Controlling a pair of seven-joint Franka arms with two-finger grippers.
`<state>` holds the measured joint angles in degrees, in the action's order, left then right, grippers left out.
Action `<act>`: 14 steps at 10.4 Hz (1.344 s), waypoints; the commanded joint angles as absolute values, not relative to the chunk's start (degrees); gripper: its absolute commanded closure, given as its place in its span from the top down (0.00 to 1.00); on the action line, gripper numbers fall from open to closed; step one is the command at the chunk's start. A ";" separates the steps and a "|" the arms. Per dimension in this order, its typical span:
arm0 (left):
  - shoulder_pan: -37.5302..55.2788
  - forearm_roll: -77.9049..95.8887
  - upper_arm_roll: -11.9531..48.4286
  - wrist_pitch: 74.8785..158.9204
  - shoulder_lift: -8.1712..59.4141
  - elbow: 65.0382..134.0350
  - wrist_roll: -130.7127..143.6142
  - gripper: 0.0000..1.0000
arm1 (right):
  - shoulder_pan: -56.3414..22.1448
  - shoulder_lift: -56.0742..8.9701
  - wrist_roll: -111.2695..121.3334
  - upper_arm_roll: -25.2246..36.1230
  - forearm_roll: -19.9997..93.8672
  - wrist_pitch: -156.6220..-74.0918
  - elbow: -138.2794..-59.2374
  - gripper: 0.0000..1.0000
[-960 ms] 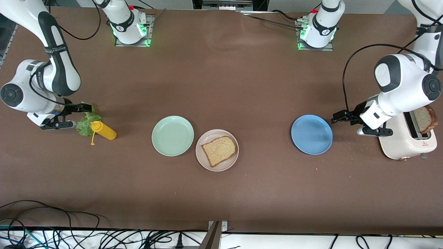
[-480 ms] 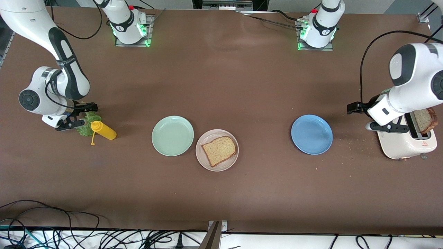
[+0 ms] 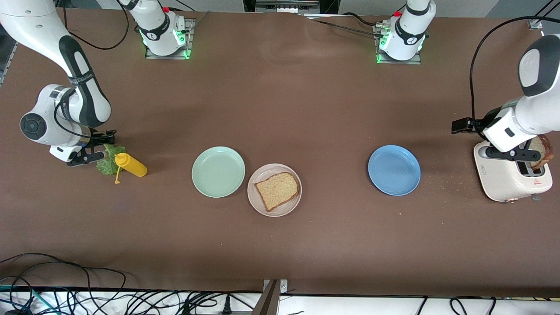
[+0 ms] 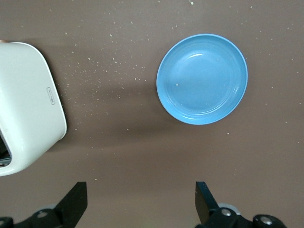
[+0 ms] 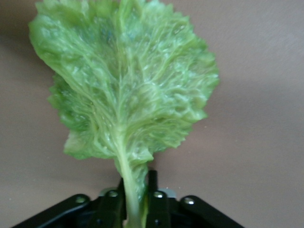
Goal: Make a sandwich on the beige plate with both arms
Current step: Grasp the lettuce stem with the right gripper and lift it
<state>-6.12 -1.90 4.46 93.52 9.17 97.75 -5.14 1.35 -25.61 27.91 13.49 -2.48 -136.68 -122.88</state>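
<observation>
Front view. 1 beige plate (image 3: 274,190), near the table's middle, just beside 1 mint-green plate (image 3: 218,171); 1 bread slice (image 3: 277,190) lies flat on it. 1 blue plate (image 3: 394,170) toward the left arm's end. 1 toaster (image 3: 511,178) at that end, with a 2nd bread slice (image 3: 541,152) standing in its slot. 1 yellow squeeze bottle (image 3: 130,165) lying toward the right arm's end, touching 1 lettuce leaf (image 3: 107,158). Right gripper (image 3: 97,149) low at the leaf. Left gripper (image 3: 467,126) in the air by the toaster's top.

Left wrist view. Left gripper (image 4: 141,202): jaws wide apart, nothing between them. Below it: 1 blue plate (image 4: 202,79), 1 toaster corner (image 4: 26,104), scattered crumbs on the table.

Right wrist view. Right gripper (image 5: 137,199): fingers pinched together on the pale stem of the lettuce leaf (image 5: 124,80), which fans out flat ahead of them.

Handling, judged. Leaf: very light, limp, easily torn; the stem rib is its stiffest part, so the present hold looks well placed; the blade would likely droop once raised. Toaster slice: light, fairly stiff, crumbly; best taken by its upper crust edge.

Tally: 3 plates, 2 bread slices, 1 leaf, 1 bottle, 1 toaster, 2 grippers.
</observation>
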 commanded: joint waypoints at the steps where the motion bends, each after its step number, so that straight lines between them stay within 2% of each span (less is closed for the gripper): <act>1: -6.06 -3.35 4.48 90.97 9.31 92.92 -4.13 1.00 | 1.67 -21.46 28.39 13.18 -2.81 -134.75 -121.65 0.00; 2: -6.06 -3.51 4.48 90.97 9.40 92.73 -4.13 1.00 | 1.76 -20.58 28.74 13.18 -2.90 -131.52 -119.03 0.00; 6: -6.24 -3.08 6.94 90.88 9.14 88.69 0.08 1.00 | 1.67 -20.21 29.00 13.19 -2.81 -106.41 -96.73 0.00; 8: -6.42 -3.08 8.35 87.21 7.31 88.59 1.49 1.00 | -0.25 -20.82 27.87 11.09 -2.03 -97.34 -87.32 0.00; 10: -6.42 -3.08 8.35 85.08 6.07 88.51 1.06 1.00 | -4.81 -21.62 26.21 7.14 -2.02 -95.27 -81.50 0.00; 14: -5.45 -1.68 7.82 80.60 6.68 86.13 1.14 1.00 | -12.55 -24.68 20.83 -2.78 -0.18 -100.25 -80.51 0.00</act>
<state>-6.09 -1.89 7.95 82.34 6.38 87.68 0.80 -11.05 -21.81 21.15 0.27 -0.96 -98.47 -82.76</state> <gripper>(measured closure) 0.000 0.960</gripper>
